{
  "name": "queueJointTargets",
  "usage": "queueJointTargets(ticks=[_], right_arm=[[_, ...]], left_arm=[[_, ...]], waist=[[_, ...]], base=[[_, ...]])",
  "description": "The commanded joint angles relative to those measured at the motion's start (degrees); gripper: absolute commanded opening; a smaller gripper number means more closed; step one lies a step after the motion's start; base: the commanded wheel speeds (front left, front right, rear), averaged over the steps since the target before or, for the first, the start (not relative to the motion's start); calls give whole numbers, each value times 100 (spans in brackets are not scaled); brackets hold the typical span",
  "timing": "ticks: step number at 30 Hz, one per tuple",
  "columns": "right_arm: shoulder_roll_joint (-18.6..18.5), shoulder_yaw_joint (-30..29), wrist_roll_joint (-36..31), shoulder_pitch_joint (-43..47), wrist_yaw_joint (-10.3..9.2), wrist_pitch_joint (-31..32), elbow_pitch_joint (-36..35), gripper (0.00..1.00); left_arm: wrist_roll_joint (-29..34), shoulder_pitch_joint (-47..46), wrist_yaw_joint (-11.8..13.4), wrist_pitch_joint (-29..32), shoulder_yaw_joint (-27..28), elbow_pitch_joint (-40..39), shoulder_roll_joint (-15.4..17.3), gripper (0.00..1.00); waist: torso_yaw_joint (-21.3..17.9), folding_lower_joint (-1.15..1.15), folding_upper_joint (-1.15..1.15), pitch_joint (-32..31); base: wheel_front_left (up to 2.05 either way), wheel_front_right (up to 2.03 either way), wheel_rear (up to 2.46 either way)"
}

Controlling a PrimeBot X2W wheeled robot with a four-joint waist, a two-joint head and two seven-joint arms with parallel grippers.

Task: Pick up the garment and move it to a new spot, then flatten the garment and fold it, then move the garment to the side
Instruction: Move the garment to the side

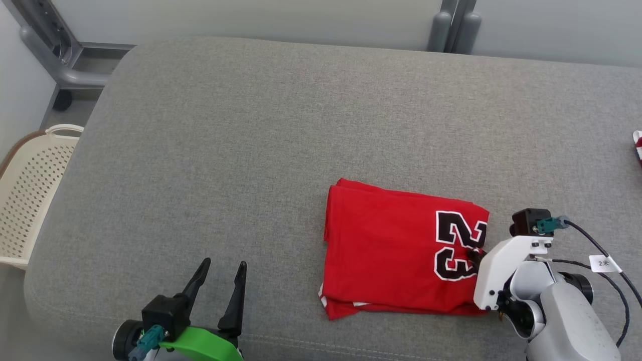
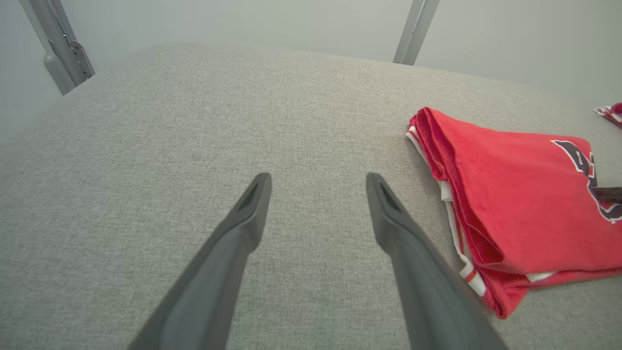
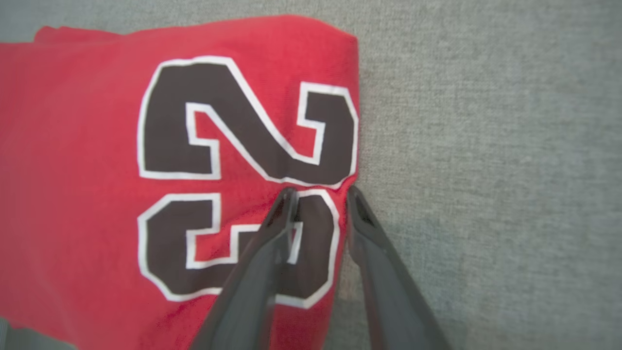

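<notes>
Right claw [image 3: 320, 192]: narrow, astride red jersey [image 1: 386, 250] edge; hold uncertain.
Left claw [image 1: 224, 265]: wide, empty.
Risk: pinching top layer only, likely unfolding the stack.

You cannot tell whether the jaws of the right gripper [image 3: 320, 192] grip the right edge of the garment [image 1: 386, 250]. At the right edge of the cushion [image 1: 251, 125], a striped cloth [image 1: 638, 144] is cut off by the view's border.

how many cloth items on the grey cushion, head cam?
2. Folded red jersey, right of centre; red-and-white cloth at the far right, cut off by the frame. More may lie outside.
</notes>
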Motion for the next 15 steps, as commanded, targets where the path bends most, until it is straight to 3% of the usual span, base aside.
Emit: queueJointTargets(ticks=[1, 8, 15], right_arm=[[7, 6, -72, -27, -5, -34, 157, 0], [-23, -44, -364, -325, -8, -175, 287, 0], [-16, -69, -1125, -910, -6, -97, 302, 0]], left_arm=[[18, -104, -16, -19, 11, -6, 18, 100], [42, -120, -16, -19, 63, -35, -24, 100], [107, -161, -16, -19, 71, -181, -72, 100]], waist=[[-8, 0, 0, 7], [-101, 0, 0, -31], [-417, 0, 0, 11]], base=[[0, 0, 0], [0, 0, 0], [0, 0, 0]])
